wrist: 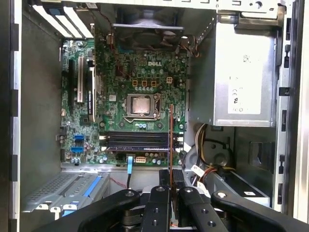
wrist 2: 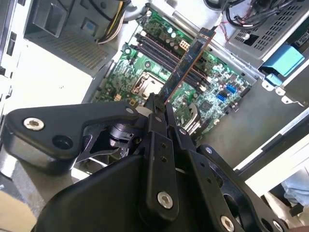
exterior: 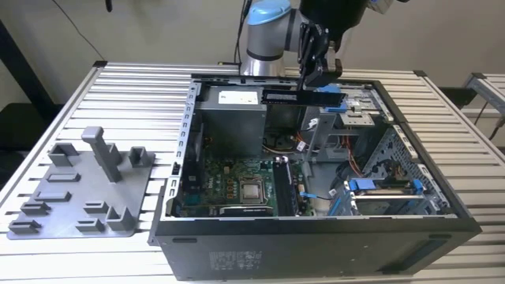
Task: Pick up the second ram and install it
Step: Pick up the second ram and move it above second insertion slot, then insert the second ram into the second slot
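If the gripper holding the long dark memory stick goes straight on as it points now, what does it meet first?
Likely the black memory slots on the green motherboard, its held stick touching first; how far below is unclear.

This is looking like a robotics lab bench: a robot arm [exterior: 264, 35] is rising over a slatted aluminium table [exterior: 118, 94], an opened PC case [exterior: 316, 254] is lying right below the pincer [exterior: 320, 87] with its motherboard [wrist: 145, 72] showing, a grey fixture tray [exterior: 67, 213] is sitting well off to the exterior view's left of the pincer, and a plain wall [exterior: 158, 29] is standing behind
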### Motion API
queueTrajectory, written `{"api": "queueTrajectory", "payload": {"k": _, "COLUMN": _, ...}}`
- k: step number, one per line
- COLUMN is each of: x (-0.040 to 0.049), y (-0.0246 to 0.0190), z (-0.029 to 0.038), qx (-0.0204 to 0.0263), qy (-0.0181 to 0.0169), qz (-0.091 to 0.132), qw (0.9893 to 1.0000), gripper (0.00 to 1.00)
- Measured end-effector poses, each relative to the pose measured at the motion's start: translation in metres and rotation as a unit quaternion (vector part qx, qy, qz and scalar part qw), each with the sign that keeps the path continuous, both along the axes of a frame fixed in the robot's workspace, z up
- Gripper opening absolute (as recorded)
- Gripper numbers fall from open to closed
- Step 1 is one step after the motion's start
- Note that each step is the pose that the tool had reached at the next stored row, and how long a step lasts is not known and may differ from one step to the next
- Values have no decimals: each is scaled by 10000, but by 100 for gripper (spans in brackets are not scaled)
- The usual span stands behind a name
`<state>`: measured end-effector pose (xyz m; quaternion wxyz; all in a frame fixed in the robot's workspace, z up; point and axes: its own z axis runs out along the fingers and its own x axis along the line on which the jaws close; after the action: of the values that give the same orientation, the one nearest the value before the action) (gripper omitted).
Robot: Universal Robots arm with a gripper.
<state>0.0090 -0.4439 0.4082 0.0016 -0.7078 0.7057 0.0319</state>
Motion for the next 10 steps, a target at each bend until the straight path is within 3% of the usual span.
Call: {"api": "queueTrajectory", "payload": {"k": 10, "x": 53, "y": 0, "z": 0, "qx": 0, "qy": 0, "qz": 19, "qw": 10000, "gripper": 14}}
